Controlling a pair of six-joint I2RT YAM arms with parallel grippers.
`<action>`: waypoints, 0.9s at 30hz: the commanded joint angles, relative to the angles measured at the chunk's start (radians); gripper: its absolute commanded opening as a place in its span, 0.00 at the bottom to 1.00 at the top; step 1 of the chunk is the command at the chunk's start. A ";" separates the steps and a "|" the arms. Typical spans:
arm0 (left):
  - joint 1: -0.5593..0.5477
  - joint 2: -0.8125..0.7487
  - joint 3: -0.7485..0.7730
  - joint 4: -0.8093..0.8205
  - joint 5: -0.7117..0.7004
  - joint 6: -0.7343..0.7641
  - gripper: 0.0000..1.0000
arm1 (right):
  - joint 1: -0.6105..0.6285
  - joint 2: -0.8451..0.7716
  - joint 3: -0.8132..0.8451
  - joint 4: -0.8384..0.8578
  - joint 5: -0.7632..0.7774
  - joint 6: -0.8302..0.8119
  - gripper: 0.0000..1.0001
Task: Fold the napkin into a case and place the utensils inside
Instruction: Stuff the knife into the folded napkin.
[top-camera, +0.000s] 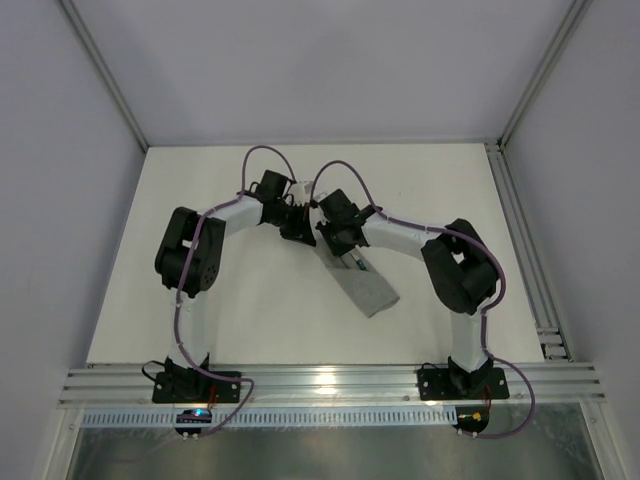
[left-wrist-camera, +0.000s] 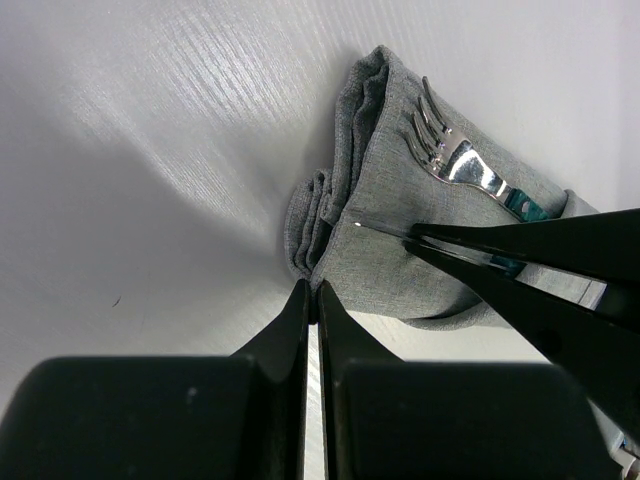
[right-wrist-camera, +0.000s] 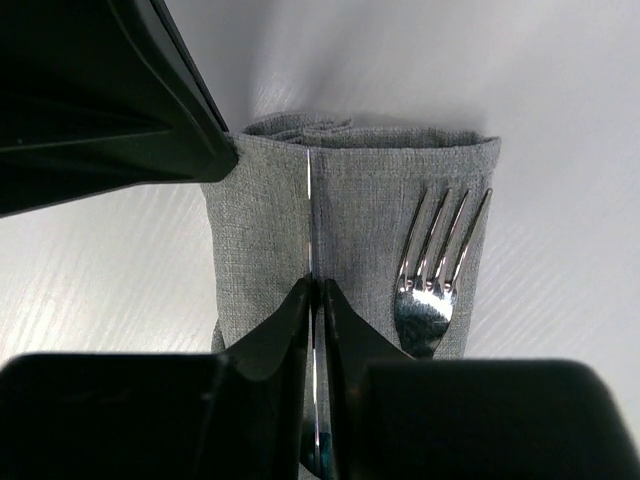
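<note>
The grey napkin (top-camera: 367, 287) lies folded as a narrow case (right-wrist-camera: 370, 190) at the table's middle. On it rests the fork (right-wrist-camera: 432, 270), tines toward the case's far end, its teal handle (left-wrist-camera: 521, 205) running back under my right gripper. The knife (right-wrist-camera: 311, 200) stands on edge along the case's middle, and my right gripper (right-wrist-camera: 318, 288) is shut on its blade. My left gripper (left-wrist-camera: 312, 290) is shut, its tips touching the case's folded corner; nothing shows between them. In the top view both grippers (top-camera: 300, 225) (top-camera: 340, 240) meet at the case's far end.
Metal frame rails (top-camera: 545, 290) run along the table's right side and near edge. White walls enclose the table on three sides. The two arms' elbows (top-camera: 188, 255) (top-camera: 462, 268) stand out to either side of the case.
</note>
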 joint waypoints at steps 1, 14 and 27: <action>0.006 0.007 0.041 0.018 0.002 0.007 0.00 | 0.008 -0.062 -0.016 -0.035 0.009 0.025 0.16; 0.006 0.010 0.050 0.009 0.005 0.013 0.00 | 0.048 -0.131 -0.036 -0.067 0.049 0.060 0.38; 0.006 0.015 0.054 0.001 0.002 0.018 0.00 | -0.009 -0.117 0.005 0.023 -0.079 0.057 0.18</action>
